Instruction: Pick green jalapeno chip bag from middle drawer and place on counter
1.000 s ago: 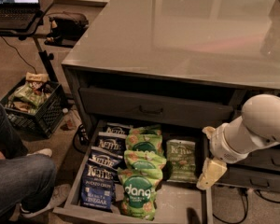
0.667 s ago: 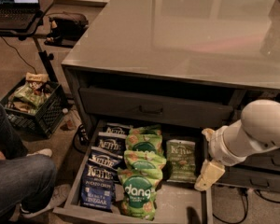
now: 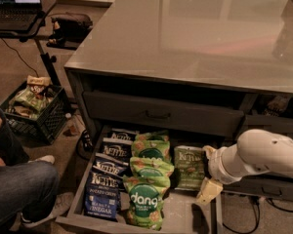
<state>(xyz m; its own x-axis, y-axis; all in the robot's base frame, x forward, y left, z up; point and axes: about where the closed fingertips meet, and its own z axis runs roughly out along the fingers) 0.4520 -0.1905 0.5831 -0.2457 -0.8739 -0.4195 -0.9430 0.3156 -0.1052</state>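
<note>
The green jalapeno chip bag (image 3: 189, 167), olive with white Kettle lettering, lies flat at the right of the open middle drawer (image 3: 185, 217). My gripper (image 3: 208, 171) comes in from the right on a white arm and sits just right of the bag, low over the drawer's right side. Its two cream fingers (image 3: 209, 190) stand apart with nothing between them. The glossy grey counter (image 3: 195, 38) is above, on top of the cabinet.
Several bright green dang bags (image 3: 147, 179) and dark blue Kettle bags (image 3: 105, 179) fill the drawer's left and middle. A shut drawer front with a bar handle (image 3: 158, 115) is above. A person's leg (image 3: 19, 189), a black crate (image 3: 31, 111) and a laptop stand (image 3: 19, 13) are at left.
My arm and gripper have moved a little left and down, closer to the olive Kettle bag. The bags have not moved.
</note>
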